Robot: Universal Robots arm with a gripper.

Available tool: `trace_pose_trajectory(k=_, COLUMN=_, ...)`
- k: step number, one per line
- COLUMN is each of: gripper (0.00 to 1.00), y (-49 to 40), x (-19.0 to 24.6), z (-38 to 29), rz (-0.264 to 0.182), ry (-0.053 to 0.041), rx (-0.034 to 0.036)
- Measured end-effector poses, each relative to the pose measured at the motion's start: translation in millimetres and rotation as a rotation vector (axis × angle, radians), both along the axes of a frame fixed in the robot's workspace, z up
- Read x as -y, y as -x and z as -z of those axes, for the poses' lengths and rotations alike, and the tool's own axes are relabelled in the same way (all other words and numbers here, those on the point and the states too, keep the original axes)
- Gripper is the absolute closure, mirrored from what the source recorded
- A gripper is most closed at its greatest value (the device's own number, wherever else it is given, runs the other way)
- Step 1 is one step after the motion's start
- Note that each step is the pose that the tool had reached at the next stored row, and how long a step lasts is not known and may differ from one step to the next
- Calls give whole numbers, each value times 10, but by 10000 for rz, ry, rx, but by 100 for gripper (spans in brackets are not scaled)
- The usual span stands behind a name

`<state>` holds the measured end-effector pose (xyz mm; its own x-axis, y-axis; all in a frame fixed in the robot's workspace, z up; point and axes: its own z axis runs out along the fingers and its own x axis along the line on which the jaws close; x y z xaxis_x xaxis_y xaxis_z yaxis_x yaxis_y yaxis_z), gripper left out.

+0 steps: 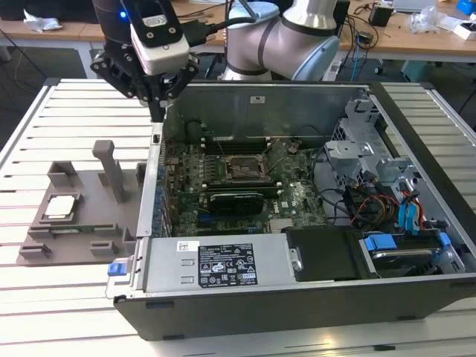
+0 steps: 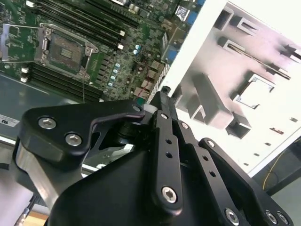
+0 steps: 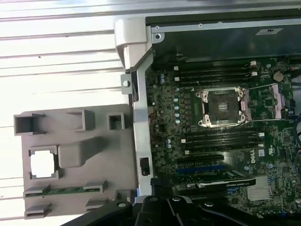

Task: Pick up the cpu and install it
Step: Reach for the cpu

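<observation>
Nearest in the exterior view: white slatted table [image 1: 74, 297], and on it an open PC case [image 1: 260, 309] with the power supply [image 1: 216, 262] along its near wall. Behind that lies the green motherboard [image 1: 286, 201], with the dark square socket [image 1: 242, 169] mid-board, also seen in the first wrist view [image 3: 221, 107] and the second wrist view [image 2: 63, 47].

Grey fixture plate [image 1: 89, 219] lies flat on the table just outside the case, on the exterior view's left. The cpu [image 1: 61, 207] sits flat in a pocket of the plate, well apart from the socket, untouched; it shows pale in the first wrist view [image 3: 43, 165]. An upright post [image 1: 111, 167] stands on the plate nearer the case.

Farther back, the gripper [image 1: 158, 111] [image 2: 162, 92] hangs tip-down above the case's plate-side wall, clear of the cpu. Jaws pressed together, nothing between them. Arm [image 1: 297, 37] behind the case, benches [image 1: 416, 37] beyond.
</observation>
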<state>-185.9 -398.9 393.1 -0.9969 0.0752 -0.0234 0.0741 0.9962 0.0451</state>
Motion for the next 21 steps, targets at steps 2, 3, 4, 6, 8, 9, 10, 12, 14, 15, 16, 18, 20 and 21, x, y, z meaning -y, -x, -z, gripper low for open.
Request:
trace_pose_trajectory(k=2, gripper=90, y=45, x=0, z=1, rz=0, ry=0, rx=0)
trace_pose_trajectory(k=3, gripper=90, y=85, x=0, z=0, rz=1, ry=0, rx=0)
trace_pose_trajectory(k=4, gripper=90, y=123, x=0, z=1, rz=1, ry=0, rx=0)
trace_pose_trajectory(k=6, gripper=90, y=203, x=0, z=2, rz=0, ry=-1, rx=0)
trace_pose_trajectory(k=8, gripper=90, y=250, x=0, z=2, rz=1, ry=0, rx=0)
trace_pose_trajectory(k=9, gripper=90, y=276, x=0, z=2, rz=1, ry=0, rx=0)
trace_pose_trajectory(k=10, gripper=90, y=304, x=0, z=2, rz=1, ry=0, rx=0)
trace_pose_trajectory(k=12, gripper=90, y=340, x=0, z=3, rz=1, ry=0, rx=0)
trace_pose_trajectory(k=14, gripper=90, y=384, x=0, z=3, rz=0, ry=1, rx=0)
trace_pose_trajectory(k=15, gripper=90, y=424, x=0, z=3, rz=0, ry=0, rx=0)
trace_pose_trajectory(k=16, gripper=90, y=455, x=0, z=4, rz=1, ry=0, rx=1)
trace_pose_trajectory(k=18, gripper=90, y=516, x=0, z=4, rz=1, ry=0, rx=1)
trace_pose_trajectory(k=20, gripper=90, y=559, x=0, z=5, rz=0, ry=0, rx=0)
trace_pose_trajectory(k=21, gripper=90, y=578, x=0, z=5, rz=0, ry=0, rx=1)
